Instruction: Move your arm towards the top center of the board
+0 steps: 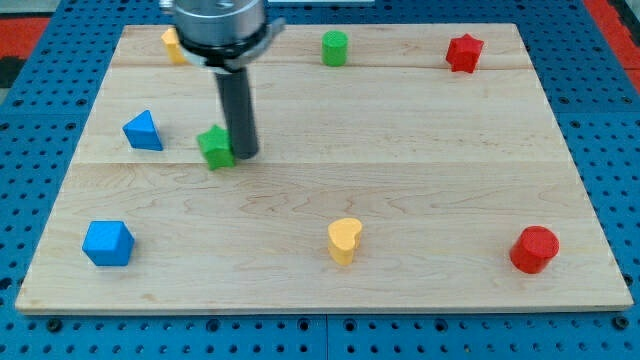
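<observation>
Arm: enters from the view's top, left of centre.
Rod: dark, straight, upright.
My tip point(243, 154): down on the counter point(400, 200).

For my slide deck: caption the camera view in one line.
My tip rests beside the green star at the board's left-centre, with the green cylinder at top centre.

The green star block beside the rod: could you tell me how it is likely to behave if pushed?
The green star block looks squat and flat-bottomed, so it would probably slide rather than roll or tip. Its points may make it turn if my tip, at its right side, pushes off-centre. The wooden board looks smooth, so it should slide easily.
</observation>
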Tool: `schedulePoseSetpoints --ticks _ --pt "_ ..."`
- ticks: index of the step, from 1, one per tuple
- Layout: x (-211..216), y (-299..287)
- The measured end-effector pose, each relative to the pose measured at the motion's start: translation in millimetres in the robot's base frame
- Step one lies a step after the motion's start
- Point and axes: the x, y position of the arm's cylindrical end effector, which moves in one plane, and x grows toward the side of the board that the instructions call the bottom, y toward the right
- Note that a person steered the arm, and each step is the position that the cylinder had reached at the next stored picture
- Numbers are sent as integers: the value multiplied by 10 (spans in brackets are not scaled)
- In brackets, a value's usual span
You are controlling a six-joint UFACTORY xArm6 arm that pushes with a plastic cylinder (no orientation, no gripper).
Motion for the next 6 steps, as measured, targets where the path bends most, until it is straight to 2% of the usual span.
schedulePoseSetpoints --ticks 1,2,4,6 --pt "-107 -283" --pt "-260 -222" --pt "-922 922" --pt "-2187 1766"
